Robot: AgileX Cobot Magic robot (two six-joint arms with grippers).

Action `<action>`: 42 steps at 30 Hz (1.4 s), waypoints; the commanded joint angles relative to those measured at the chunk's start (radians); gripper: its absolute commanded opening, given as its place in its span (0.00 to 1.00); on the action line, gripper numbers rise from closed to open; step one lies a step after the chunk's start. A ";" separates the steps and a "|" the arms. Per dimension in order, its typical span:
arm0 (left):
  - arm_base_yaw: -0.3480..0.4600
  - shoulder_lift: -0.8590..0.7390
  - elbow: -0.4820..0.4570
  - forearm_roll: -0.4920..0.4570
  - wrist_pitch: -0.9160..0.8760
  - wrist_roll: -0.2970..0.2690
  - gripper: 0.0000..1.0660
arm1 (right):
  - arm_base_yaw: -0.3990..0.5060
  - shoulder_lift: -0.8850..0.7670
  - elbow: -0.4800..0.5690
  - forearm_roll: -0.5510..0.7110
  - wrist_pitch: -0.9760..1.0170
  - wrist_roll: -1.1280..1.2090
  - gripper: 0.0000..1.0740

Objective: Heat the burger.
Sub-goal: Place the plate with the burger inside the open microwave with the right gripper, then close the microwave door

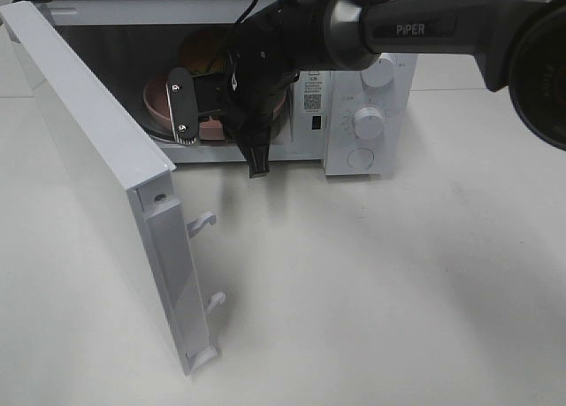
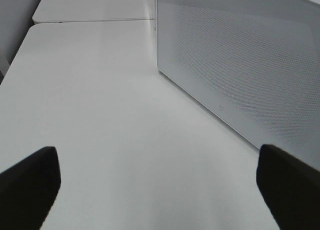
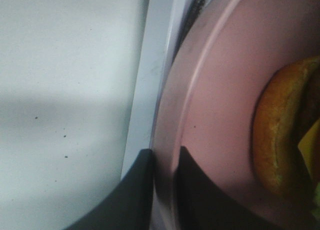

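While the left gripper [image 2: 159,187] gapes, the right gripper [image 3: 162,157] pinches one pink plate [image 3: 215,89] bearing one burger [image 3: 280,140]

**A:** Entry one, high view: the light?
**B:** Bright, even, from overhead. Soft shadows on the table [image 1: 398,291] beneath the door [image 1: 97,149] and the arm [image 1: 424,21]. The microwave [image 1: 376,149] cavity is dim. The arm's nearest part is large and out of focus.

**A:** Entry two, left wrist view?
**B:** Pale, flat, low contrast. No glare. The left fingers [image 2: 27,185] are dark, soft-edged and cropped by the frame.

**A:** Entry three, right wrist view?
**B:** Dimmest. The plate [image 3: 220,89] and burger [image 3: 280,140] are blurred, too close to focus. A shadow band crosses the pale surface [image 3: 65,49]. The right fingers [image 3: 125,200] are near-black silhouettes.
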 commanded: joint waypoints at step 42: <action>-0.004 -0.023 0.004 -0.004 -0.010 -0.004 0.94 | 0.003 -0.285 0.338 -0.018 -0.019 0.093 0.71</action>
